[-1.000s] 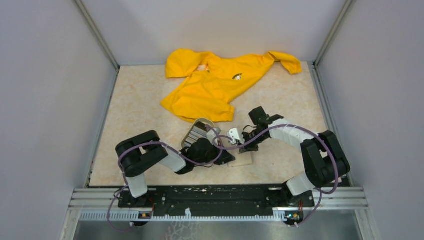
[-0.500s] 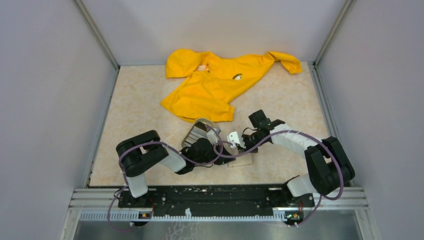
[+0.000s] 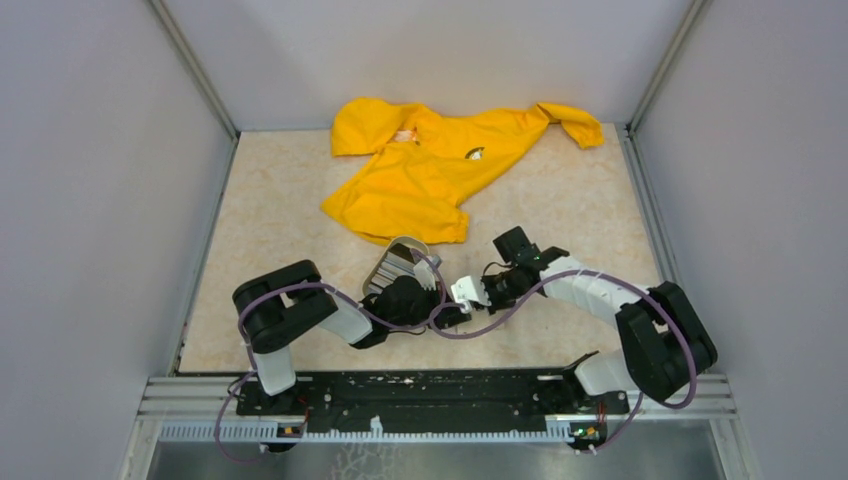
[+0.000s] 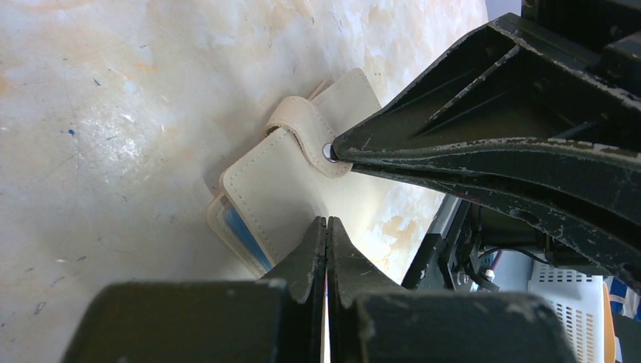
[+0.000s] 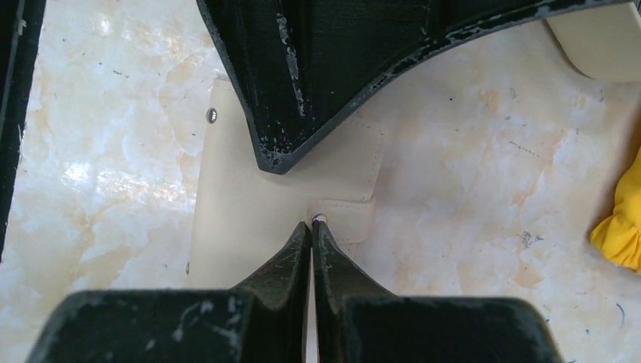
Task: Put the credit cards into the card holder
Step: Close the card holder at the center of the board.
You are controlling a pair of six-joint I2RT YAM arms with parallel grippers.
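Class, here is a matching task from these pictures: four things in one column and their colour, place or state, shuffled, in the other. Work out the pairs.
Column one:
1 card holder
2 garment
3 right end effector
4 card

Column two:
a yellow, at the far side of the table
b shut, tip at the snap strap
c blue, edge peeking from the holder
d cream, lying on the table

Pairs: 1-d, 2-a, 3-b, 4-c

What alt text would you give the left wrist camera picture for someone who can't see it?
A folded cream card holder lies on a marbled beige table, a blue card edge showing at its side. The left arm's shut jaws point at its near edge; the right arm's shut jaws, on the right, touch the snap on its strap.
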